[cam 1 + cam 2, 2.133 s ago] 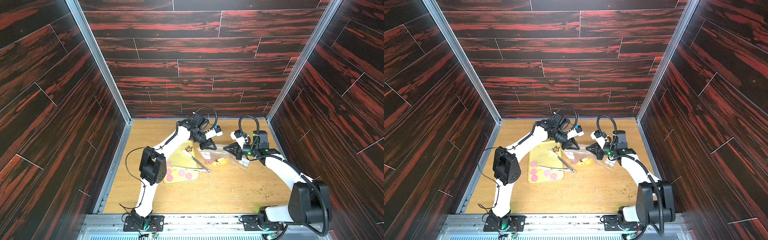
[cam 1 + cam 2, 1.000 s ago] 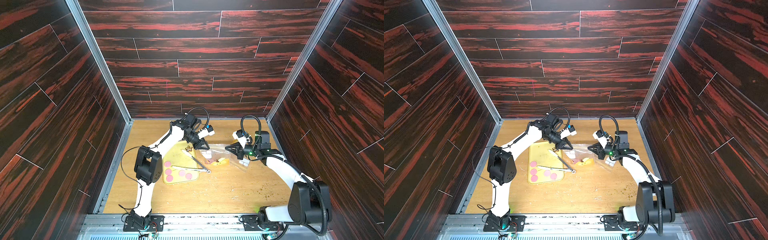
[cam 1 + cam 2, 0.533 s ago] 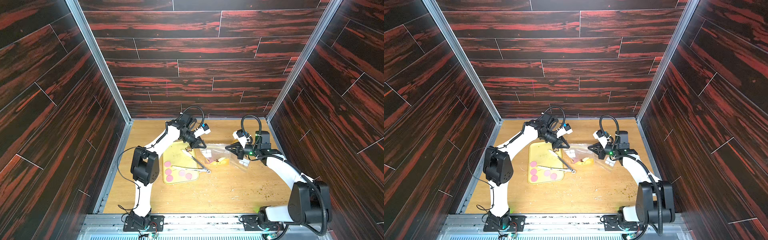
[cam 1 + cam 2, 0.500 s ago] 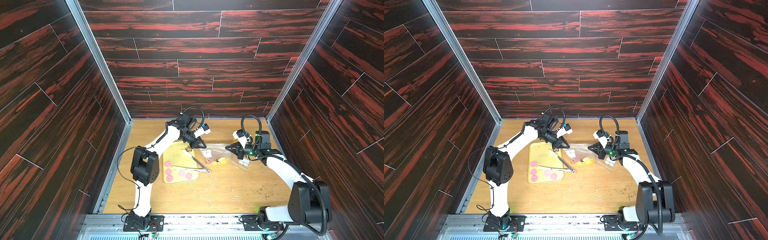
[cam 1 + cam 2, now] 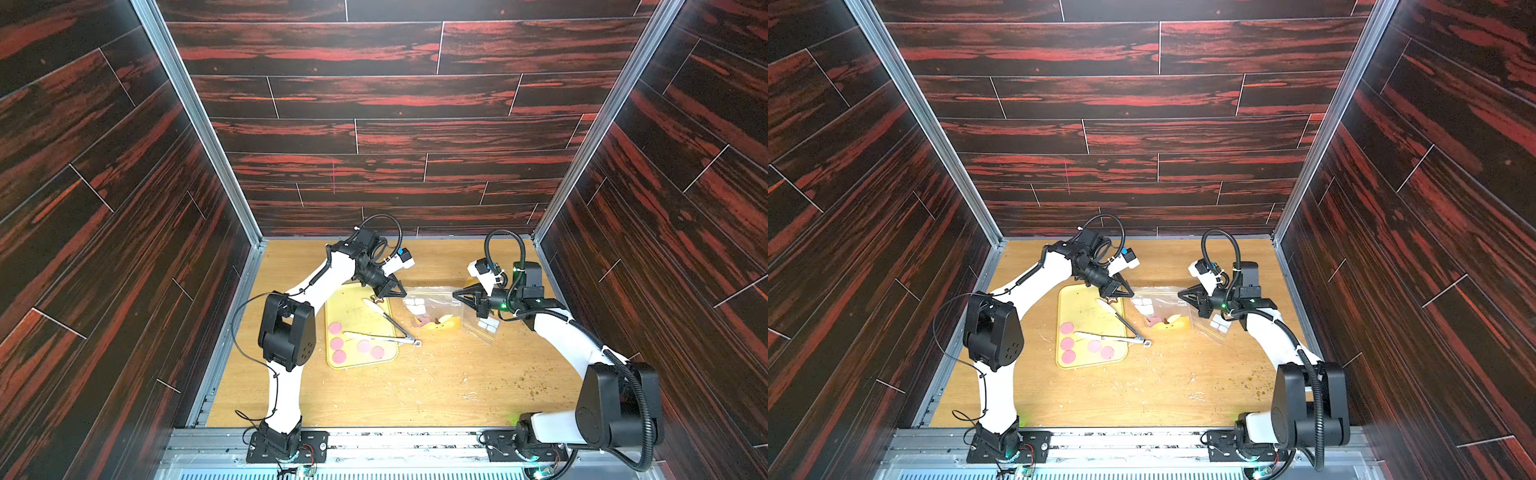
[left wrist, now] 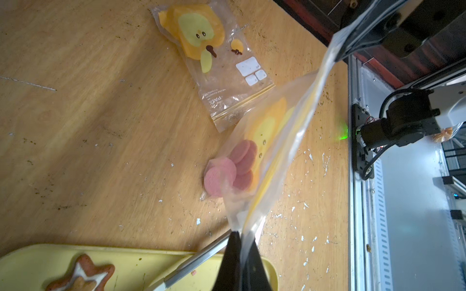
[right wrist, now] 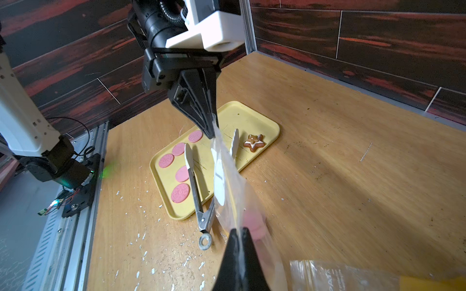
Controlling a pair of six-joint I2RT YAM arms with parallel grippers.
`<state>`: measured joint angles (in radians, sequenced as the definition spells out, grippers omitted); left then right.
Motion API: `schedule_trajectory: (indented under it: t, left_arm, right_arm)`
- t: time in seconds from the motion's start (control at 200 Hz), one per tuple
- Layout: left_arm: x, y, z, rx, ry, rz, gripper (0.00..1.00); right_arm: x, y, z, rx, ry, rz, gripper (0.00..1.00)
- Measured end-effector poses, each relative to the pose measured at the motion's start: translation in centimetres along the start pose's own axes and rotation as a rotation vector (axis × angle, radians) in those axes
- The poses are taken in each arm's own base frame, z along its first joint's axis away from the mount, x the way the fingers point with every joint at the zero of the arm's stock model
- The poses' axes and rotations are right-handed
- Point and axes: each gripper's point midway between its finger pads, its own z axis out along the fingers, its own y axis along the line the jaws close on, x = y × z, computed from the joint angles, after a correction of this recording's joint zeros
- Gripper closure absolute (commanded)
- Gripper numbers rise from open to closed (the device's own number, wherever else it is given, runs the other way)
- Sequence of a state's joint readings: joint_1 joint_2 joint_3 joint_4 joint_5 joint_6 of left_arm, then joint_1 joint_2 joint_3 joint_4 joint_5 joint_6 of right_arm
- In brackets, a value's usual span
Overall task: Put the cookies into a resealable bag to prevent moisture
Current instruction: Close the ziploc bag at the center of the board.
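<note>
Jaws of both grippers are clenched on the bag [image 6: 277, 131]: the left gripper [image 5: 395, 293] and right gripper [image 5: 456, 296] pinch opposite ends of its top edge, stretching it above the table. Nearest, five cookies [image 5: 364, 345] lie on the tray [image 5: 357, 309], with tongs [image 5: 382, 337] across it and a star biscuit [image 7: 254, 142] at its far end. Beyond, several more cookies [image 6: 227, 171] sit inside the held bag, with a spare bag [image 6: 222, 65] flat nearby. Roughly half looks done; the tray's five and the sealing are left.

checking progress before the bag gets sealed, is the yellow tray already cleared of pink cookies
No, five pink cookies lie on the yellow tray in the right wrist view.
</note>
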<state>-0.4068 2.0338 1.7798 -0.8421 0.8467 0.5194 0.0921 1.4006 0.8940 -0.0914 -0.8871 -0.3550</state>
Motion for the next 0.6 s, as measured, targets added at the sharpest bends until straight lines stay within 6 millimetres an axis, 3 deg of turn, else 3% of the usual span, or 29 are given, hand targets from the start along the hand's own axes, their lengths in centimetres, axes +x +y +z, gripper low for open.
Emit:
schedule_trajectory:
  t: [0.09, 0.266, 0.291, 0.306, 0.601]
  left_arm:
    - [-0.1, -0.1, -0.1, 0.001, -0.005, -0.001, 1.0]
    - [-0.6, -0.4, -1.1, -0.021, -0.018, 0.012, 1.0]
    - [-0.7, -0.4, -1.2, -0.026, -0.019, 0.015, 1.0]
    - [-0.8, -0.4, -1.3, -0.031, -0.02, 0.018, 1.0]
    - [-1.2, -1.1, -2.3, -0.05, -0.023, 0.05, 1.0]
  right_arm:
    - [0.0, 0.0, 0.0, 0.002, 0.0, 0.002, 0.72]
    - [0.2, 0.0, 1.1, 0.057, 0.078, -0.045, 0.49]
    - [0.0, 0.1, 1.4, 0.066, 0.093, -0.068, 0.34]
    - [-0.1, 0.3, 1.7, 0.071, 0.105, -0.072, 0.32]
    - [-3.1, 2.1, 5.1, 0.173, 0.276, -0.35, 0.3]
